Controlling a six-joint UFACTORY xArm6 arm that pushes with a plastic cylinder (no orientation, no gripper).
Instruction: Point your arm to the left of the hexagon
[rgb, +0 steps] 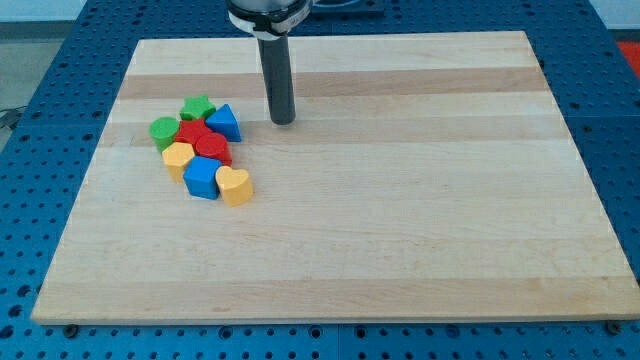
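My tip (284, 122) rests on the wooden board (400, 220), a short way to the right of the blue triangle (225, 122) at the upper right of a tight cluster of blocks. The yellow hexagon (178, 156) lies on the cluster's left side, down and well left of my tip. Around it are a green round block (163, 131), a green star (198, 107), a red star (193, 132) (213, 149), a red round block, a blue cube (201, 179) and a yellow heart (235, 186). The tip touches no block.
The board's left edge (92, 170) runs close to the left of the cluster. A blue perforated table (45, 90) surrounds the board. The rod's mount (268, 14) shows at the view's top.
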